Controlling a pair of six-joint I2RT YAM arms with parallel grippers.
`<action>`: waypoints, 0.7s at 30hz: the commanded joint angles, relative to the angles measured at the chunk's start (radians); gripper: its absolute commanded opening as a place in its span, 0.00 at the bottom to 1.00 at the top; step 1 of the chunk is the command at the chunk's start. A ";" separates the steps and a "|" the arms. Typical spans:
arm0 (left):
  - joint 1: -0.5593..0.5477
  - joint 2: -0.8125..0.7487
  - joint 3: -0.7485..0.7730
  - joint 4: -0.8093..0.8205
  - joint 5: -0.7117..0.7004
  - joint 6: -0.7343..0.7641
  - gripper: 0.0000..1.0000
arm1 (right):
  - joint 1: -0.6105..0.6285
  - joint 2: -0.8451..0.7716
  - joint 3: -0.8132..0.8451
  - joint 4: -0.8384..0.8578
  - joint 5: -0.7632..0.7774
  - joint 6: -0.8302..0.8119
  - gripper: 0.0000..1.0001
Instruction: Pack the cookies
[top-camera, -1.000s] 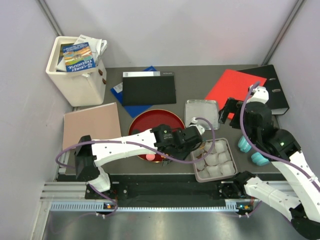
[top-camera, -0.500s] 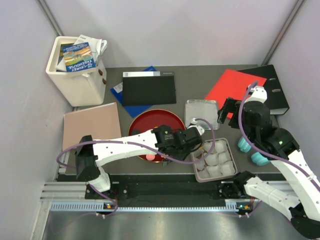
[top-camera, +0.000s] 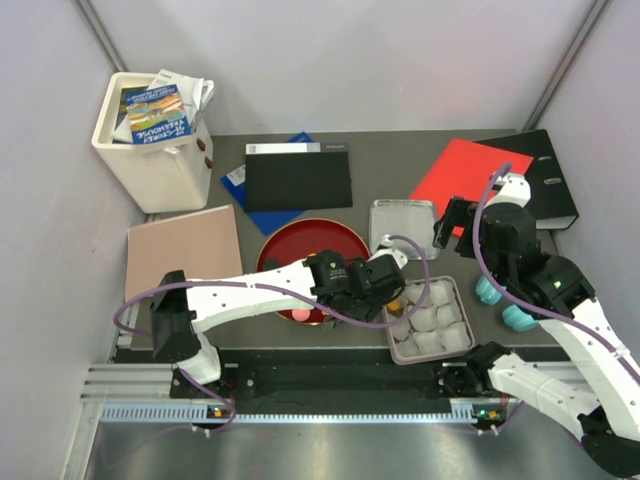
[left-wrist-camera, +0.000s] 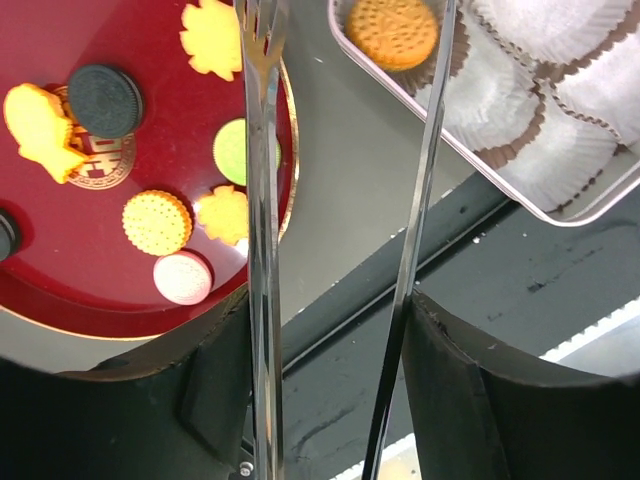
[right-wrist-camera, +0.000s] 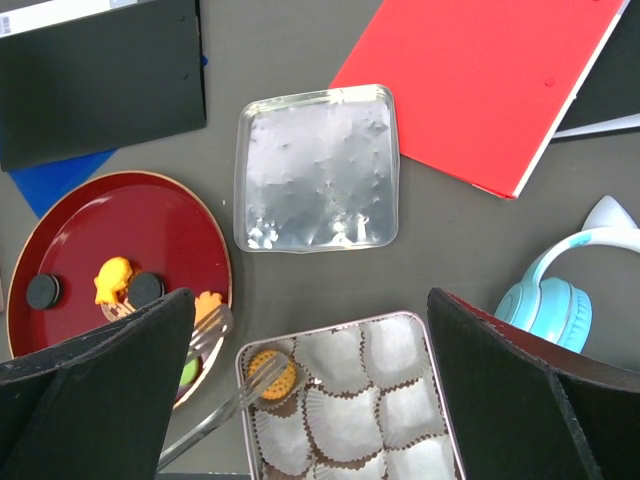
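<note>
grey table (top-camera: 400, 170), cookie (left-wrist-camera: 392, 30) between left pincer (left-wrist-camera: 350, 40) prongs

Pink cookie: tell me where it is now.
In the left wrist view the pink cookie lies lower right on the red plate, near its rim, just below a round orange cookie.
</note>
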 joint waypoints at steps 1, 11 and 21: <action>-0.005 -0.023 0.027 -0.006 -0.078 -0.025 0.61 | 0.005 -0.005 0.013 0.039 0.005 0.001 0.99; 0.122 -0.144 -0.133 -0.021 -0.216 -0.157 0.63 | 0.002 -0.007 -0.008 0.056 -0.010 -0.001 0.99; 0.332 -0.215 -0.306 0.030 -0.185 -0.181 0.64 | 0.005 -0.010 -0.043 0.056 -0.032 0.010 0.99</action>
